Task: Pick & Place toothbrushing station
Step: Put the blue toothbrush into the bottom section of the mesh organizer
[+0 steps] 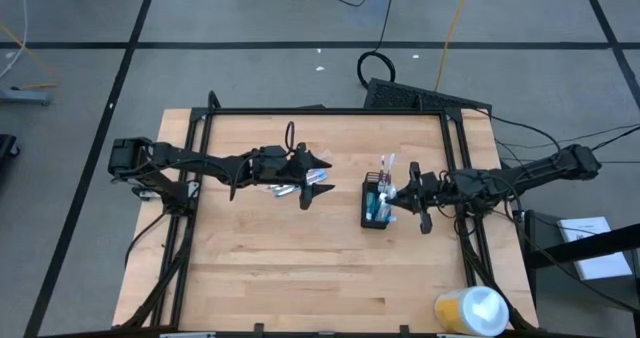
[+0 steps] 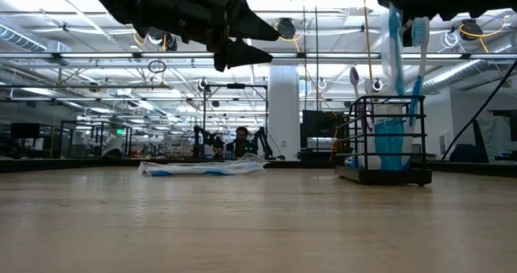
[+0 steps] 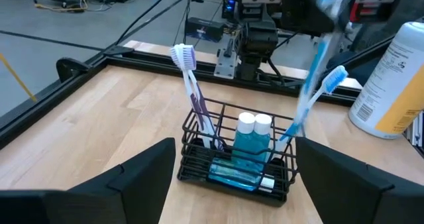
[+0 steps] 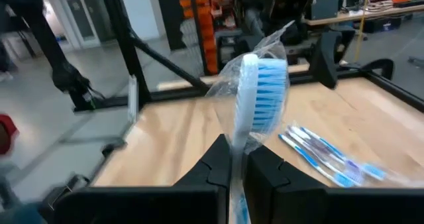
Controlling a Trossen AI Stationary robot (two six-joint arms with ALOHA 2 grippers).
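The black wire-mesh cup (image 1: 377,204) stands on the wooden table right of centre. It holds upright toothbrushes (image 3: 191,85) and two small blue tubes with white caps (image 3: 254,136). My right gripper (image 1: 398,194) hovers over the cup, shut on a wrapped blue-and-white toothbrush (image 4: 264,91). Several more wrapped toothbrushes (image 1: 285,188) lie flat on the table left of centre. My left gripper (image 1: 318,178) hangs open above that pile, pointing toward the cup, with nothing between its fingers. My right gripper pinches the toothbrush's neck (image 4: 233,143), just below the bristle head, between its two fingers (image 4: 265,168). The fingers come level from the table's right side and lie across the brush. The brush stands nearly upright, head above the fingers, and its handle (image 3: 310,85) slants down to the cup.
A yellow-and-white canister (image 1: 470,311) stands at the table's near right corner. Black frame rails (image 1: 330,111) run along the table's far, left and right sides. Bare wood lies between the cup and the near edge.
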